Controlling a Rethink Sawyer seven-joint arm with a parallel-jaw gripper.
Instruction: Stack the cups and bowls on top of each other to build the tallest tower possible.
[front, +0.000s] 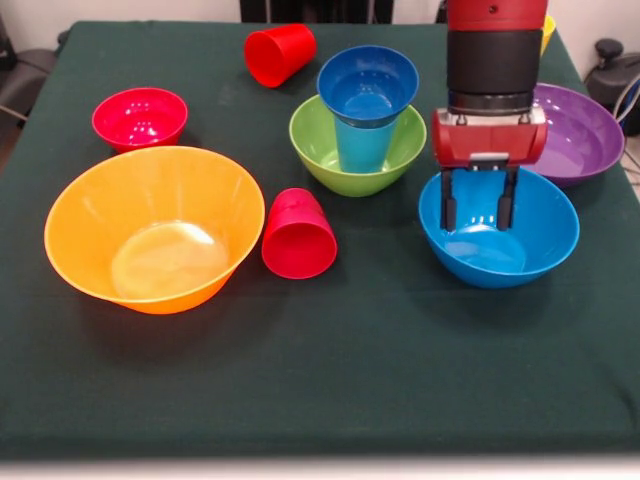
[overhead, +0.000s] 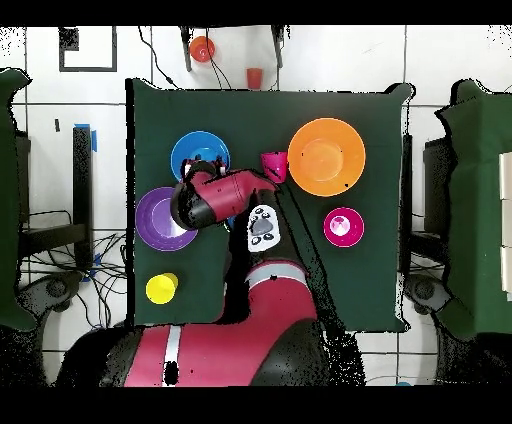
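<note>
Dark green table (front: 330, 380) was mostly loose pieces: only a small blue bowl (front: 367, 85) on a light blue cup (front: 362, 143) in the green bowl (front: 318, 150). Gripper (front: 480, 200), jaws apart and empty, hung over the medium blue bowl (front: 545, 235) right of it.

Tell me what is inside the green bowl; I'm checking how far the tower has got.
A light blue cup stands upright in the green bowl, with a small dark blue bowl on top. The cup's inside is covered.
</note>
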